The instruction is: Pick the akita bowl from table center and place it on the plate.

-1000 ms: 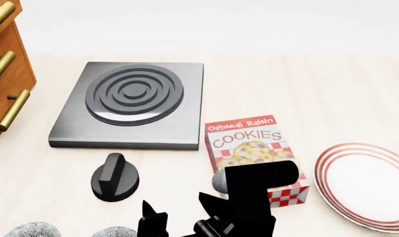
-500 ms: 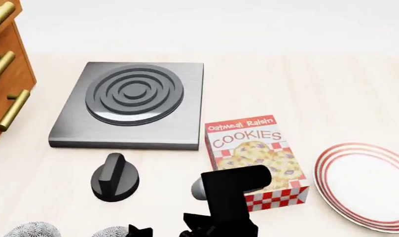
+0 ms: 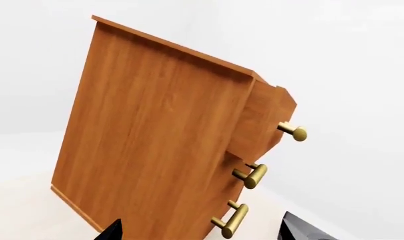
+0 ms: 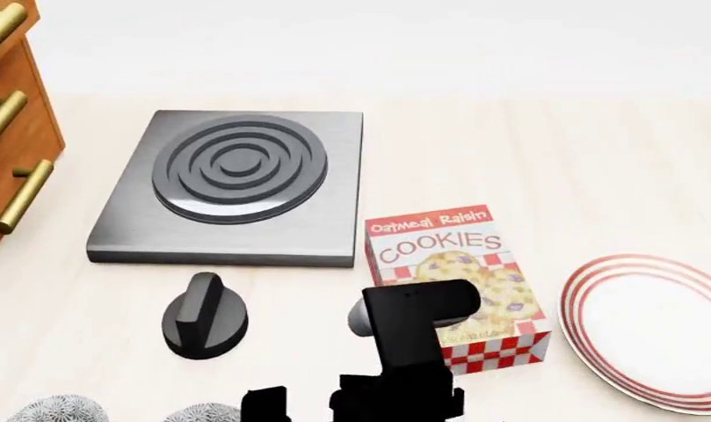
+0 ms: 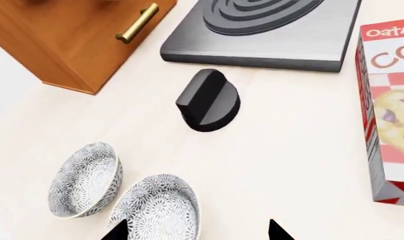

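Clearly — "Oatmeal Raisin COOKIES" box [image 4: 455, 277]

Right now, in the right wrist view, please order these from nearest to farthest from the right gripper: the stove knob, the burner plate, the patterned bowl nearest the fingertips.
1. The akita bowl, just beside the right gripper, next to its twin.
2. The black stove knob, alone on the table, further out.
3. The grey burner plate, beyond the knob, beside the wooden drawer cabinet.
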